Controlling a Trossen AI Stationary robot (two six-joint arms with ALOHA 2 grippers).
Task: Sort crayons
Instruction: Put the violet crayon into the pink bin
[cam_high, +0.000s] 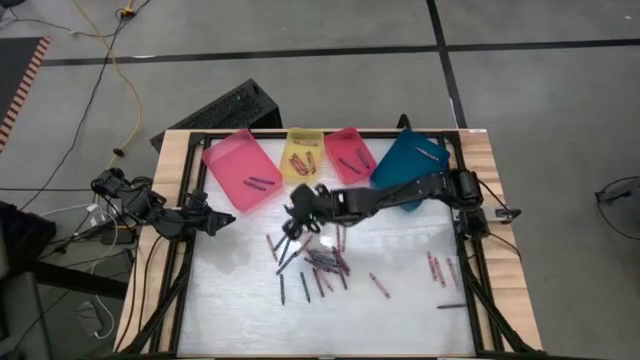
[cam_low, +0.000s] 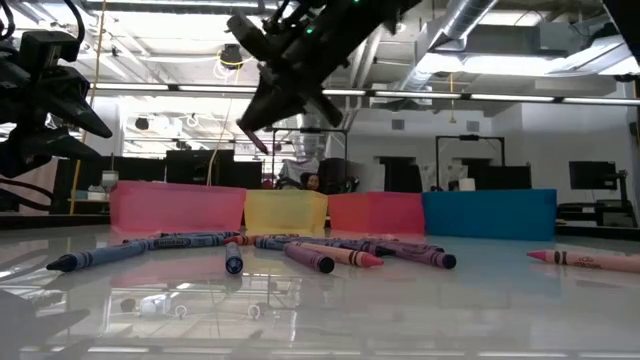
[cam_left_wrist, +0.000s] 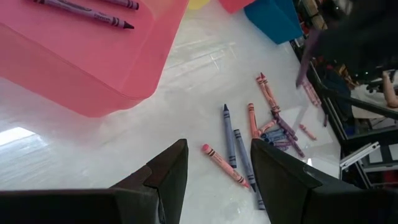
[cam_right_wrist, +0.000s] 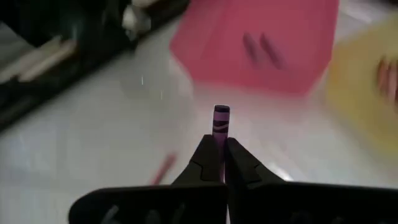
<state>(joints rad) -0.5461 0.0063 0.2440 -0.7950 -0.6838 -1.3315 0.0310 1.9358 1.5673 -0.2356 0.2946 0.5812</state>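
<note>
Several crayons (cam_high: 318, 262) in purple, blue, red and pink lie flat on the white table, and more lie at the right (cam_high: 437, 268). Four trays stand along the far edge: pink (cam_high: 240, 172), yellow (cam_high: 303, 155), red (cam_high: 349, 152) and blue (cam_high: 410, 158). Two purple crayons (cam_left_wrist: 87, 11) lie in the pink tray. My right gripper (cam_high: 292, 225) hangs above the table near the pink and yellow trays, shut on a purple crayon (cam_right_wrist: 221, 118). My left gripper (cam_left_wrist: 217, 174) waits open at the table's left side, with nothing between its fingers. My right gripper pinches the purple crayon between its two fingertips (cam_right_wrist: 208, 155). The crayon's flat wrapped end (cam_right_wrist: 221, 112) sticks out past the tips, roughly in line with the fingers. The fingers slant down toward the pink tray, and the crayon is lifted clear of the table (cam_low: 256, 142).
A dark keyboard-like object (cam_high: 235, 105) lies beyond the table's far edge. The table's near half (cam_high: 330, 320) is white surface with crayons scattered on it. Black frame rails (cam_high: 470, 270) run along the left and right sides. The room behind shows in the low view.
</note>
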